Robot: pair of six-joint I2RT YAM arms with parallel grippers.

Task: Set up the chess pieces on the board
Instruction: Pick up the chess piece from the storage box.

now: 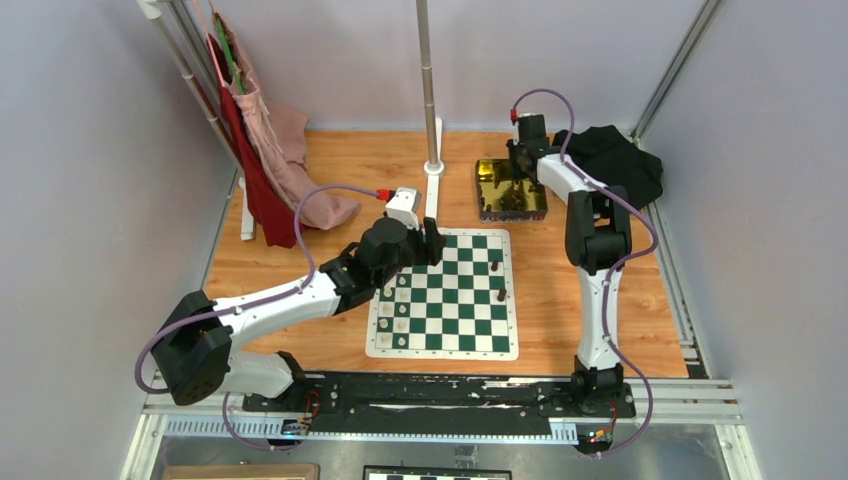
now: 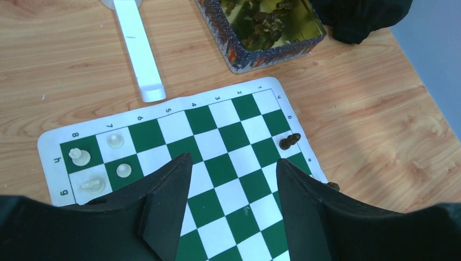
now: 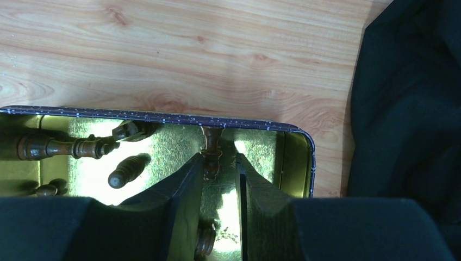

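The green-and-white board (image 1: 470,343) lies at mid-table. Two dark brown chess pieces (image 1: 494,268) stand near its right edge; both show in the left wrist view. Several cream-white figures (image 2: 80,156) stand at the board's left side. My left gripper (image 1: 432,245) hovers over the board's far left part, open and empty (image 2: 234,160). My right gripper (image 1: 515,185) reaches down into the gold tin (image 1: 482,190). Its jaws (image 3: 219,157) stand narrowly apart around a brown piece (image 3: 211,157) that touches the left finger, with a gap to the right finger. More brown pieces (image 3: 60,147) lie in the tin.
A white pole stand (image 1: 432,160) rises behind the board, its foot (image 2: 138,49) beside the tin (image 2: 261,54). A black cloth (image 1: 615,160) lies right of the tin, also in the right wrist view (image 3: 407,98). Red and pink garments (image 1: 270,150) hang at the back left.
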